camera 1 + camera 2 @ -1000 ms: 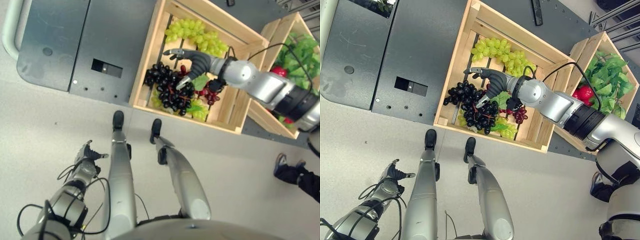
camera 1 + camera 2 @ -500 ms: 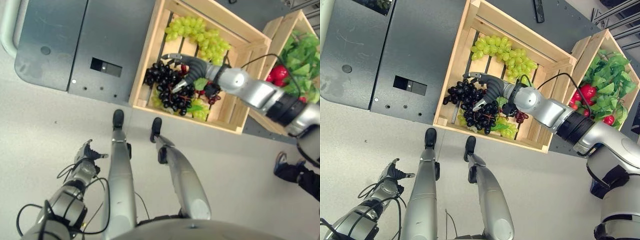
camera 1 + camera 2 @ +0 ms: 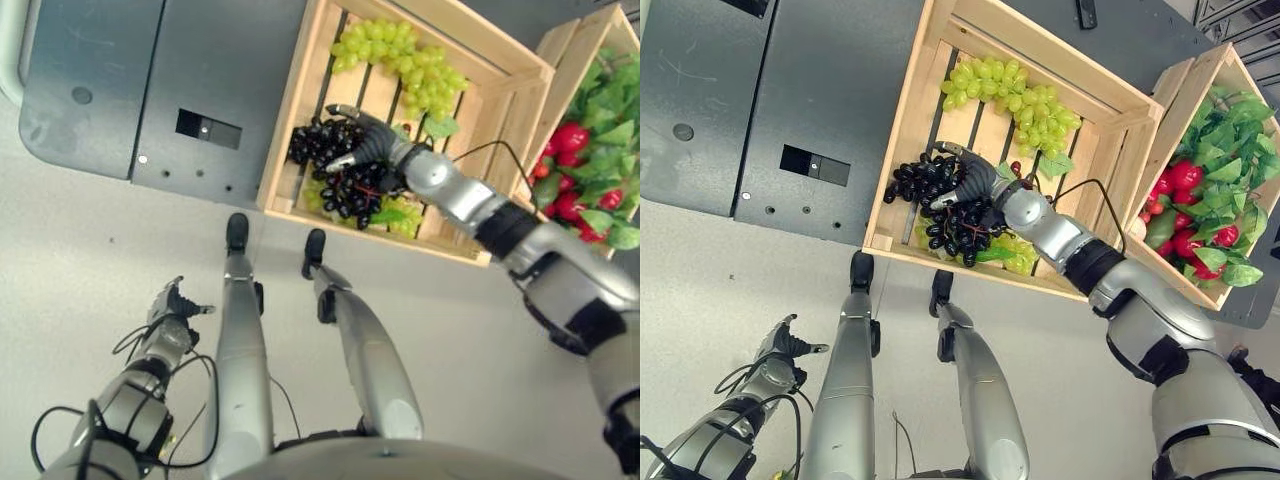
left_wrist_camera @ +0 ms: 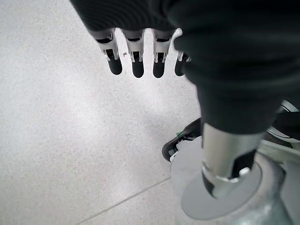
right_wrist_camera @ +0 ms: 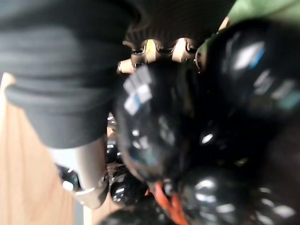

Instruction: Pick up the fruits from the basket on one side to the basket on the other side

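Observation:
A wooden crate (image 3: 283, 135) holds a bunch of black grapes (image 3: 312, 146), a big bunch of green grapes (image 3: 400, 62) at its far end and more green grapes (image 3: 402, 221) at its near edge. My right hand (image 3: 372, 143) lies pressed on the black bunch, one finger curved over its far side and the thumb against its near side. In the right wrist view the black grapes (image 5: 159, 126) sit right against the palm and hide the fingers' ends. My left hand (image 3: 174, 305) hangs low by my side, its fingers (image 4: 136, 55) straight, holding nothing.
A second wooden crate (image 3: 1181, 88) stands at the right, touching the first, with red fruits (image 3: 1180, 178) and green leaves (image 3: 1220, 135) in it. Both crates rest on a dark grey platform (image 3: 150, 80) above the pale floor (image 3: 90, 250).
My right hand has moved down and to the left onto the black grapes, and its finger and thumb are still spread. The camera has shifted a little.

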Controlling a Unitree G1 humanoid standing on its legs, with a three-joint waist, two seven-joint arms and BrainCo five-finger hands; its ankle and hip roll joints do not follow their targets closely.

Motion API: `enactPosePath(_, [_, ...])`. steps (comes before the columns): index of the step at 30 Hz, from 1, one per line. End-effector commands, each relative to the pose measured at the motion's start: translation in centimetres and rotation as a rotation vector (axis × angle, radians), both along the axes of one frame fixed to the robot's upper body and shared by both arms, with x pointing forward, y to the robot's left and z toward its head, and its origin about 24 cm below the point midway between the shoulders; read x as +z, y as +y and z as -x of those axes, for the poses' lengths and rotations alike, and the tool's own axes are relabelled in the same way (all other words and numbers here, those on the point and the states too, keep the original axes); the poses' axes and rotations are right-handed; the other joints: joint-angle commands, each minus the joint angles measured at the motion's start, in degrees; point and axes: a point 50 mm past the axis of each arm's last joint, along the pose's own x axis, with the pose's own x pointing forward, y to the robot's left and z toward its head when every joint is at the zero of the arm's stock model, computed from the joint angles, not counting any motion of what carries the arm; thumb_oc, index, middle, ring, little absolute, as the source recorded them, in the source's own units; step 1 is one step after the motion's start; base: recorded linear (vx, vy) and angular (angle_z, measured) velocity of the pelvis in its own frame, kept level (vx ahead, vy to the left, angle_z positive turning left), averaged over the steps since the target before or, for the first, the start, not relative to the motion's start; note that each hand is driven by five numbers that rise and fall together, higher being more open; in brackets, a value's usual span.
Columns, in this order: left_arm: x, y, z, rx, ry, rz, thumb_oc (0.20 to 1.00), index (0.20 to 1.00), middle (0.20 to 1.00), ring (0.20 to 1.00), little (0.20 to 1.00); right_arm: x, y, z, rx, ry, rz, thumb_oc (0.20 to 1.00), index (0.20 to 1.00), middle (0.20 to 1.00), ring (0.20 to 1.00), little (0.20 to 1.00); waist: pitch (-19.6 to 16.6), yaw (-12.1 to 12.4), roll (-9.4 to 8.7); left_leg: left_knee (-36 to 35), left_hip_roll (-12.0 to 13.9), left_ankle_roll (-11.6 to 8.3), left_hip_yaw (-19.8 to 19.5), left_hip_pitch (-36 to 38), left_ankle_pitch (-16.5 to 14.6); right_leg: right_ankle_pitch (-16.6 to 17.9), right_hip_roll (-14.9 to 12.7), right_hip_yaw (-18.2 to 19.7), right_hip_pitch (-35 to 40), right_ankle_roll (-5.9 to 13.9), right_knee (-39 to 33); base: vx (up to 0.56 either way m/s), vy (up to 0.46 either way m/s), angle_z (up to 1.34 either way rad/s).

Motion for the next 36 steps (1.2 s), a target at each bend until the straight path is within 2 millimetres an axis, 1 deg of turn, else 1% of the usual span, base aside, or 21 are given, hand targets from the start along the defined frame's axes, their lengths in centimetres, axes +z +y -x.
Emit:
enactPosePath(1, [-0.2,-0.2,0.2,0.012,-0.006,-0.02,1.0,1.0,1.0,1.0,1.0,0.8,-1.2,-0.3,-0.064,-0.054,-0.008,1.0,1.0,1.0,1.0,1.0,4.58,2.64,-0.72,4.48,-2.78,0.84,0.32,-0.6,-2.67,5.8,-0.69,-0.36,-2.32,2.82,0.93,0.0,0.0,0.0])
enactPosePath(3, [-0.2,-0.2,0.2,0.012,-0.006,-0.02,1.0,1.0,1.0,1.0,1.0,0.8,-1.2,-0.3,-0.064,-0.054,-0.008,1.0,1.0,1.0,1.0,1.0,4.58,2.64,-0.72,4.48,-2.79,0.84,0.32,-0.6,-2.67,5.8,-0.69,-0.36,-2.33,2.82,0.93,0.0,0.0,0.0])
enactPosePath(4, [-0.2,-0.2,0.3,0.013,-0.004,-0.026,1.0,1.0,1.0,1.0,1.0,0.7,-0.8,-0.5,-0.073,-0.059,-0.018,1.0,1.0,1.0,1.0,1.0,4.58,2.61,-0.7,4.68,-2.82,0.85,0.26,-0.97,-2.77,5.73,-0.63,-0.28,-2.71,2.8,1.1,0.0,0.0,0.0])
enactPosePath(11, [-0.3,-0.4,0.1,0.013,-0.005,-0.026,1.0,1.0,1.0,1.0,1.0,0.5,0.0,-0.4,-0.068,-0.06,-0.027,1.0,1.0,1.0,1.0,1.0,4.58,2.48,-0.79,5.71,-2.91,0.95,0.18,-1.82,-3.19,5.51,-0.64,-0.43,-3.42,2.7,1.64,0.0,0.0,0.0])
enactPosePath(12, [-0.3,-0.4,0.1,0.013,-0.003,-0.029,1.0,1.0,1.0,1.0,1.0,0.6,0.0,-0.4,-0.065,-0.065,-0.013,0.875,0.875,0.875,0.875,0.875,4.58,2.43,-0.86,5.67,-2.89,0.96,0.12,-1.85,-3.26,5.53,-0.64,-0.43,-3.48,2.7,1.64,0.0,0.0,0.0])
enactPosePath(13, [-0.3,-0.4,0.1,0.012,-0.002,-0.031,1.0,1.0,1.0,1.0,1.0,0.7,0.2,-0.4,-0.06,-0.069,-0.011,0.805,0.805,0.805,0.805,0.805,4.58,2.42,-0.9,5.69,-2.86,0.94,0.07,-1.92,-3.25,5.53,-0.65,-0.42,-3.54,2.73,1.66,0.0,0.0,0.0])
enactPosePath(14, [-0.3,-0.4,0.1,0.013,-0.003,-0.031,1.0,1.0,1.0,1.0,1.0,0.8,0.4,-0.4,-0.052,-0.072,-0.004,0.2,0.2,0.2,0.2,0.2,4.58,2.4,-0.97,5.71,-2.88,0.94,0.03,-1.92,-3.27,5.56,-0.61,-0.37,-3.54,2.72,1.64,0.0,0.0,0.0])
enactPosePath(23, [-0.3,-0.3,0.2,0.022,-0.002,-0.029,1.0,1.0,1.0,1.0,1.0,1.4,1.0,-0.3,-0.026,-0.083,0.008,0.2,0.2,0.2,0.2,0.2,4.58,2.47,-1.08,5.97,-2.9,1.08,0.08,-2.2,-3.36,5.57,-0.56,-0.36,-3.81,2.75,1.8,0.0,0.0,0.0])
enactPosePath(36, [-0.3,-0.4,0.2,0.029,-0.002,-0.023,1.0,1.0,1.0,1.0,1.0,1.9,0.9,-0.4,-0.022,-0.092,0.013,0.2,0.2,0.2,0.2,0.2,4.58,2.48,-1.16,5.95,-2.96,1.12,0.09,-2.16,-3.35,5.54,-0.63,-0.37,-3.9,2.74,2.12,0.0,0.0,0.0])
